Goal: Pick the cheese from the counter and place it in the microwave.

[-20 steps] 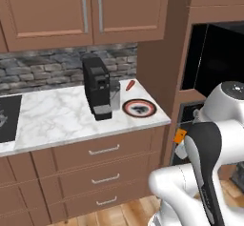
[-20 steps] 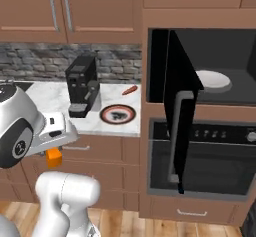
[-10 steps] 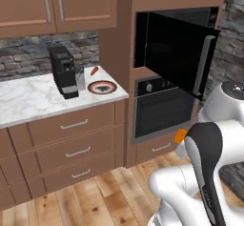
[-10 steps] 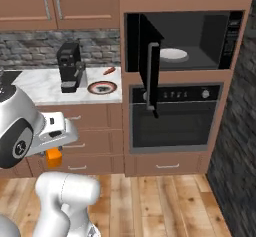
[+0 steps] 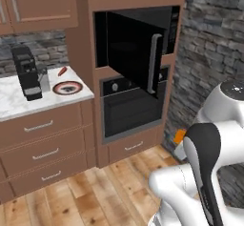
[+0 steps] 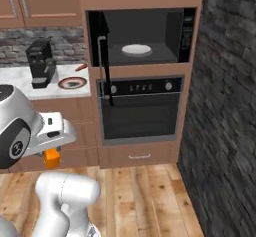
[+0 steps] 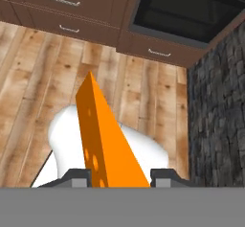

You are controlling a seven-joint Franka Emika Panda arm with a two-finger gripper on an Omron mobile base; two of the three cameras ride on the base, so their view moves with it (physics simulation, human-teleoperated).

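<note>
Gripper point(image 7: 115, 179) clamped on the cheese point(image 7: 103, 140); in hand view the orange wedge stands up btwn the two finger tips, holes on its darker face, wood floor point(image 7: 33, 77) below it. In right base view the cheese point(image 6: 51, 158) hangs under the hand, low, left of frame, well apart from the microwave point(image 6: 142, 36). In left base view just a bit of orange cheese point(image 5: 179, 136) peeks out beside the arm's elbow.

Vs earlier frames: whole pic has shifted, so base/cams moved, not the things. 1 s ago the counter filled mid-frame w/ the microwave at the edge; now the microwave + oven point(image 6: 141, 106) sit near center of right base view, counter point(image 6: 20, 83) pushed to the left. Cheese stayed in the grip throughout.

Room: microwave door point(image 6: 104, 56) open, swung out to the left, white round plate point(image 6: 136, 49) inside the dark cavity. Oven right below it, drawer under that. Counter is white marble over brown drawers; on it a black coffee machine point(image 6: 40, 63), a red-rimmed plate point(image 6: 72, 83), a thin red stick point(image 6: 81, 67) just behind the plate. Dark stone wall point(image 6: 225, 106) to the right, wood cabinets above.
</note>
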